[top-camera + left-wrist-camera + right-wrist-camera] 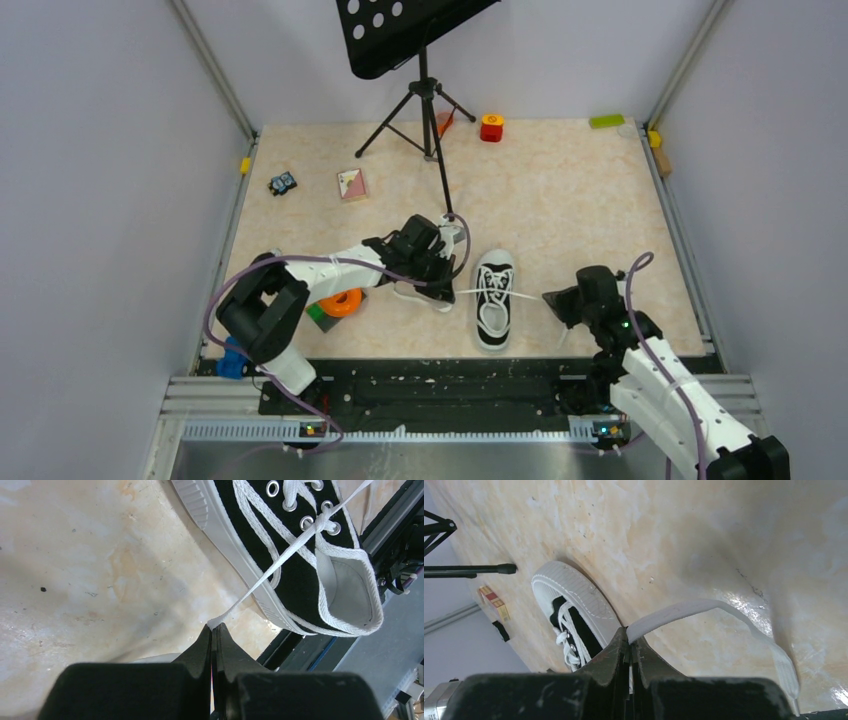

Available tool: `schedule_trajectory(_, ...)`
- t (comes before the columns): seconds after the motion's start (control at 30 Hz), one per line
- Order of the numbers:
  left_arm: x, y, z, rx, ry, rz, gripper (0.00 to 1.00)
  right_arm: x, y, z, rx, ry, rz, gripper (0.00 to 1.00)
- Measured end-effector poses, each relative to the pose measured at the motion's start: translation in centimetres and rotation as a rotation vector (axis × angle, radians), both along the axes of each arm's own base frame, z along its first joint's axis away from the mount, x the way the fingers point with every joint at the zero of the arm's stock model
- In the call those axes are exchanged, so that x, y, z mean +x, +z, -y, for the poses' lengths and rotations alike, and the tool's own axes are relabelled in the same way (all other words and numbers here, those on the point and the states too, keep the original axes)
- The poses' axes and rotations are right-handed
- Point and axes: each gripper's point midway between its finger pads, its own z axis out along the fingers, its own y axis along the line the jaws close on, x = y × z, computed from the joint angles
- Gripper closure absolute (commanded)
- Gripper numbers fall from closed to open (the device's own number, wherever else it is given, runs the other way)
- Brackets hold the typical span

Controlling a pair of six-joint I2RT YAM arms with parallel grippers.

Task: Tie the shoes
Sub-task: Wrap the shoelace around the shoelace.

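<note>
1. Looking down in the top view, a small black canvas low-top sneaker (494, 300) with a white rubber toe cap and sole lies on the mottled beige table (580, 190), between the two arms. Its toe points away from their bases. The left claw (448, 288) sits just to one side of it and the right claw (553, 300) just to the other. A thin white left lace (466, 292) and right lace (528, 296) run from the sneaker toward them. A black perforated music stand (425, 90) on a tripod stands farther back.
2. In the left wrist view, the left claw (215, 630) is pinched fully together partway along the left lace (270, 572). The lace stretches taut and straight up to the silver metal eyelets. The sneaker (300, 585) shows a ribbed sole edge, woven white trim and a grey lining.
3. In the right wrist view, the right claw (629, 642) is clamped tight on the right lace (704, 607). This flat woven band arches out of the fingers and droops to the glossy table (724, 530). The sneaker's ribbed toe cap (574, 592) lies beyond, to the left.
</note>
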Motion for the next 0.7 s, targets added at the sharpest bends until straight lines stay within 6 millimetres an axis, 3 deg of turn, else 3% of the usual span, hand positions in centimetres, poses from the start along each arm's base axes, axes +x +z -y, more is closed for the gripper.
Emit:
schedule_trajectory(0.4, 0.5, 2.1, 0.5, -0.016, -0.004, 0.023, 1.00, 0.5, 0.0, -0.1, -0.041, 0.052, 0.024, 0.98)
schedule_trajectory(0.53, 0.9, 2.8, 1.4, -0.023, -0.016, 0.033, 1.00, 0.4, -0.6, -0.1, -0.067, 0.076, -0.007, 0.81)
schedule_trajectory(0.7, 0.7, 2.8, 1.3, -0.013, -0.017, 0.028, 1.00, 0.3, -0.2, 0.1, -0.084, 0.090, 0.000, 0.50)
